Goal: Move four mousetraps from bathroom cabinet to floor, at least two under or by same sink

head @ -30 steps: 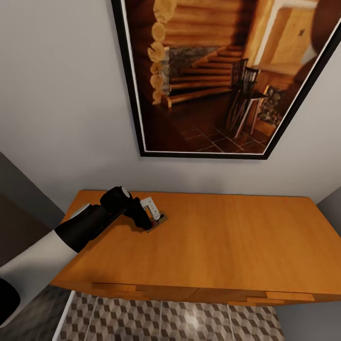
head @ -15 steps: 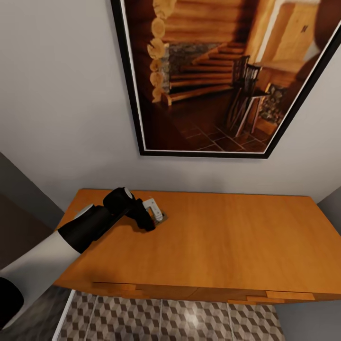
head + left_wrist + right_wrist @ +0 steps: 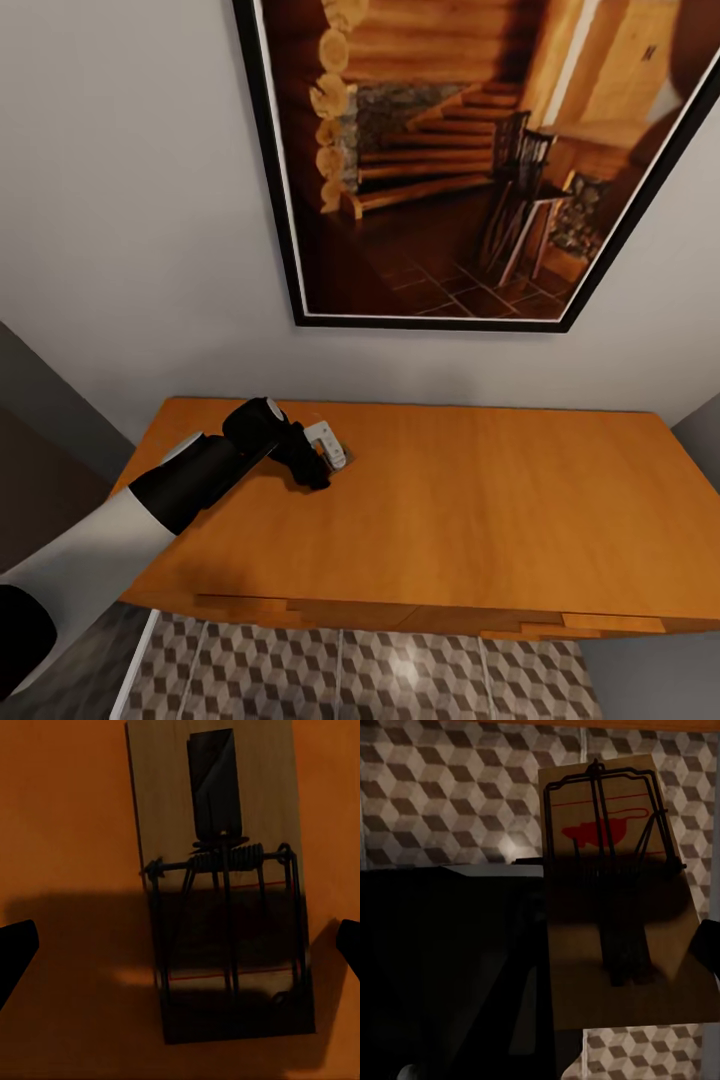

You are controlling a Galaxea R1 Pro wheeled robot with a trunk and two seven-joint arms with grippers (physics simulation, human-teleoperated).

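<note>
A large framed picture (image 3: 480, 160) hangs on the pale wall at twelve o'clock above the cabinet (image 3: 480, 520); cube-patterned bathroom floor (image 3: 400, 675) lies at six. On the cabinet top at ten o'clock, the left hand (image 3: 322, 462) hangs spread wide over a flat-lying mousetrap (image 3: 225, 881), fingertips either side, not touching. The right hand (image 3: 701, 967) carries a second mousetrap (image 3: 615, 892) above the tiles; its grip I cannot tell.

Left tool (image 3: 322, 462) hides the mousetrap beneath it — the cabinet (image 3: 480, 520) runs off frame, right.
</note>
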